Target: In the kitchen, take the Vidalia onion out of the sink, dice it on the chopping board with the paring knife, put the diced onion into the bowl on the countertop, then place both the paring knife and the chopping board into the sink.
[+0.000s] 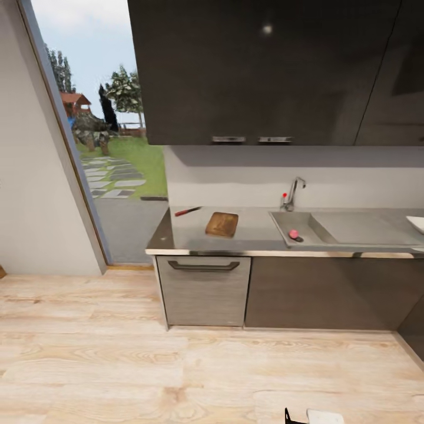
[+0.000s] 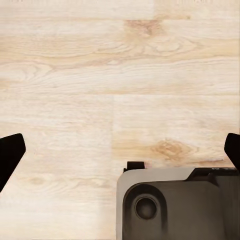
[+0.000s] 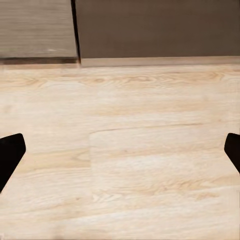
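A: Where is the Vidalia onion (image 1: pixel 292 234) right now?

B: Down in the sink (image 1: pixel 306 221), at the basin's near side just beside the drain. The chrome tap (image 1: pixel 292 193) stands behind the basin.

A: And the rest, taking the sink as the mark?

B: The chopping board (image 1: pixel 222 224) lies on the tabletop (image 1: pixel 259 232) to the left of the sink, its long axis running roughly front to back. The paring knife (image 1: pixel 188 211) is farther left again, towards the back edge, its blade pointing towards the board. The bowl (image 1: pixel 416 223) sits well to the right of the sink, only its corner visible.

A: Pincers?

B: The left pincer (image 2: pixel 120 150) and the right pincer (image 3: pixel 120 150) are both spread wide, holding nothing. Both wrist views look down at the wooden floor (image 1: pixel 118 365); the right one also takes in the foot of the cabinets (image 3: pixel 150 30).

A: So which way is the onion from them?

B: Ahead and above, well apart from both. The robot stands back from the tabletop, so I judge it has to roll up to the sink first. Which arm is nearer I cannot tell yet.
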